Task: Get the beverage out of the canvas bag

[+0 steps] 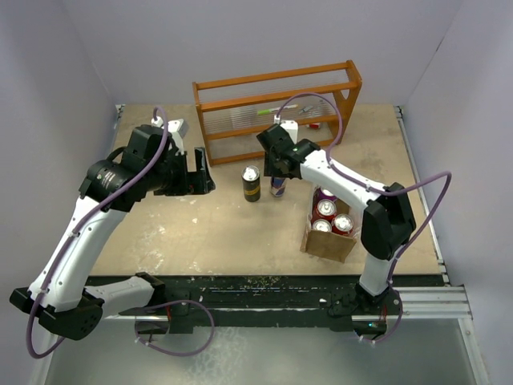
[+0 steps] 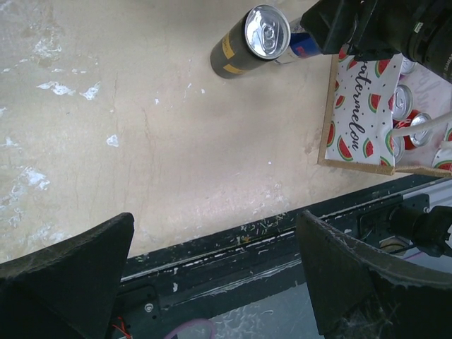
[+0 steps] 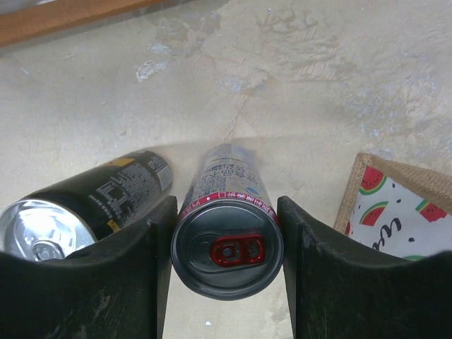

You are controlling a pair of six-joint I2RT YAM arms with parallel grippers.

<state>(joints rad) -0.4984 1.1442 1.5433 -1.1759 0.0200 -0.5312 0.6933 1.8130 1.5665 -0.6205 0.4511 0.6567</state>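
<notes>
Scuffed tan bench (image 1: 200,233) with white smears, plain pale walls (image 1: 48,80) all round, orange wooden rack (image 1: 276,104) at 12 o'clock. Starting left, the left end effector (image 1: 202,172) hangs over the bench, fingers spread wide, nothing in it. Next is a black can (image 1: 251,184), upright. Just at its 3 o'clock is the beverage can (image 1: 278,189), standing on the bench outside the bag, pinched by the right end effector (image 3: 227,233). The canvas bag (image 1: 329,243) sits at 4 o'clock from that, with other cans (image 1: 326,210) inside. The wrist views add what the top one doesn't show: watermelon print on the bag, red tab on the beverage can's lid.
</notes>
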